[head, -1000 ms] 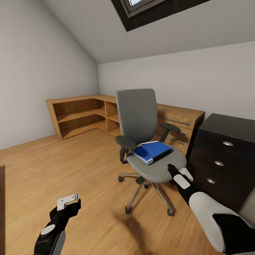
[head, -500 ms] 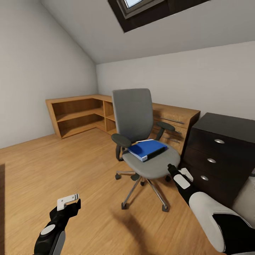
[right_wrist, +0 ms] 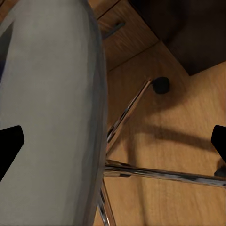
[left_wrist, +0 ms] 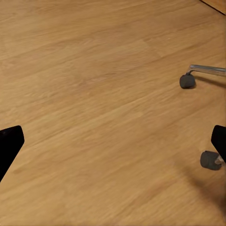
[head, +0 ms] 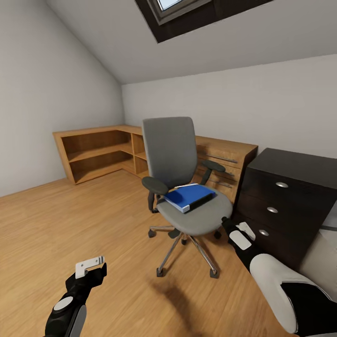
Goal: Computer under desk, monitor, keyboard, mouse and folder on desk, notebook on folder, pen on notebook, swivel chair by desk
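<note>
Swivel chair: you have the grey swivel chair (head: 180,173) in the middle of the head view, standing on the wood floor (head: 70,220) with its chrome wheeled base just ahead of your arms.
Folder: the blue folder (head: 189,196) lies flat on the chair's seat, white page edges facing you.
Counter: the black counter (head: 281,201), with three drawers and round silver knobs, stands just right of the chair, near it but apart.
Wooden chest: behind the chair, a wooden chest (head: 224,164) with long bar handles stands against the far wall, joining open wooden shelves (head: 96,152) in the corner.
Left gripper: your left gripper (head: 91,267) hangs low over bare floor, well apart from the chair; in the left wrist view its jaws stand wide open with nothing between them, and two chair casters (left_wrist: 187,81) show ahead.
Right gripper: your right gripper (head: 236,230) sits just beside the seat's front right edge; in the right wrist view its jaws stand spread apart and empty, looking down at the seat's top (right_wrist: 56,103) and the chrome legs (right_wrist: 155,173).
Skylight: a dark-framed skylight (head: 187,9) sits in the sloped ceiling above.
</note>
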